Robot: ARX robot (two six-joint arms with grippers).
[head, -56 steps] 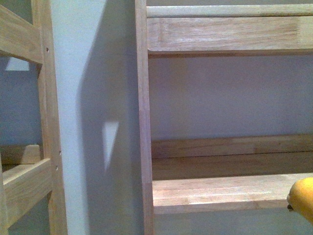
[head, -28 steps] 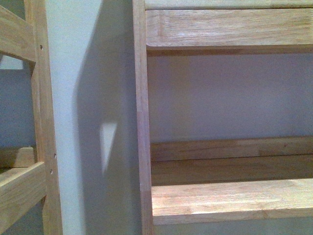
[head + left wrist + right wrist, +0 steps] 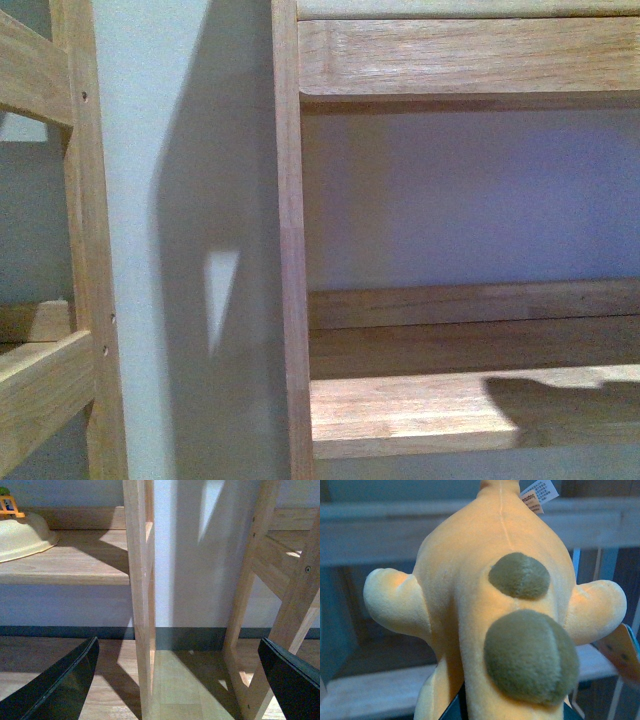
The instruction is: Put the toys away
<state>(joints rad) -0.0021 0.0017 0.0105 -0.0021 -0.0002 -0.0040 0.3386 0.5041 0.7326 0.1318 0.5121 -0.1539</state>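
Note:
The plush animal (image 3: 500,605) fills the right wrist view: fuzzy orange-yellow fabric, two olive-brown spots, stubby limbs out to either side and a white tag (image 3: 540,492) at its far end. My right gripper (image 3: 515,714) is shut on it, with only dark slivers of the fingers (image 3: 459,707) showing under the body. A wooden shelf board (image 3: 375,692) lies behind the plush. My left gripper (image 3: 177,642) is open and holds nothing, its black fingers (image 3: 60,685) spread wide near a wooden upright (image 3: 137,595). The front view shows neither gripper nor the plush.
A wooden shelf unit (image 3: 290,250) stands against a pale wall, and a shadow falls on its lower board (image 3: 450,410). A second wooden frame (image 3: 85,300) stands to the left. A cream bowl-shaped object (image 3: 22,537) sits on a low shelf. The floor (image 3: 175,685) is wooden.
A second ago an orange-yellow piece of the plush showed at the front view's lower right edge; it is gone. A dark shadow now lies across the lower board's right part.

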